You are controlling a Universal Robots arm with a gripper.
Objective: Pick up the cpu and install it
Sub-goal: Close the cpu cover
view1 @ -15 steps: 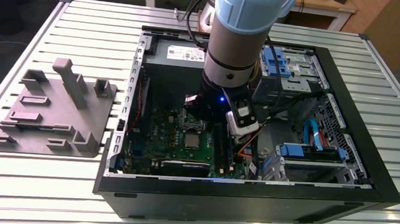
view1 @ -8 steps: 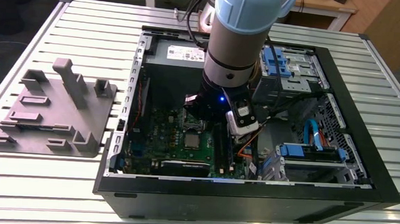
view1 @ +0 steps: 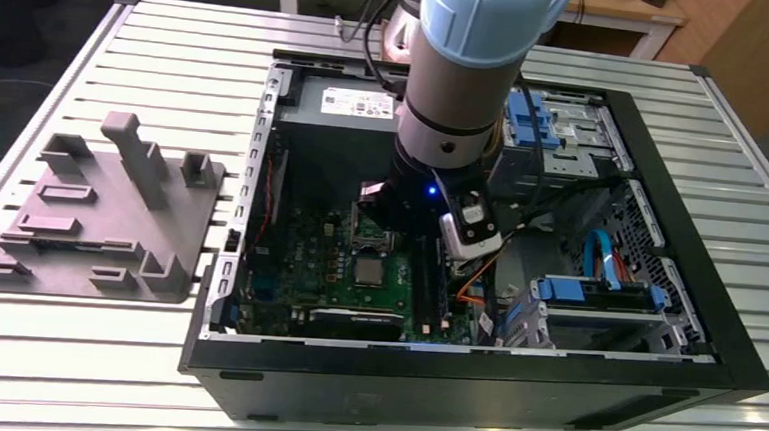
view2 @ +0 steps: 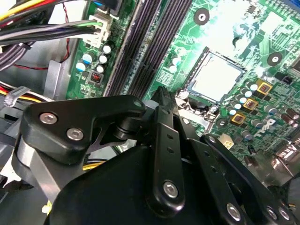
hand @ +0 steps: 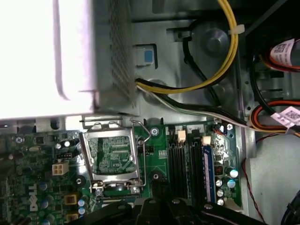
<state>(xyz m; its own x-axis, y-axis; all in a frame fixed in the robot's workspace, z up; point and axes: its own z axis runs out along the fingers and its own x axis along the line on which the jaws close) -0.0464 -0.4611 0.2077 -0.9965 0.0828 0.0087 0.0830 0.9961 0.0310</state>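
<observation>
The cpu [view1: 370,271] is a small silvery-grey square lying flat in its socket on the green motherboard [view1: 295,260]. In the second wrist view the cpu [view2: 216,75] glares bright inside the dark socket border. Just beyond it the metal socket frame [view1: 372,237] [hand: 112,159] stands swung open, with green board showing through its window. My gripper [view1: 388,214] hangs inside the computer case above the frame's hinge, a little short of the cpu. In both wrist views the black fingers converge to one tip, so the gripper [view2: 160,93] [hand: 157,187] looks shut, with nothing seen between them.
Dark memory slots [view2: 140,47] run beside the socket. The power supply box [view1: 338,101] and yellow and black cables [hand: 225,61] crowd the far side. Blue drive cages [view1: 594,293] fill the case at the exterior view's right. A grey fixture block [view1: 91,208] lies on the slatted table outside.
</observation>
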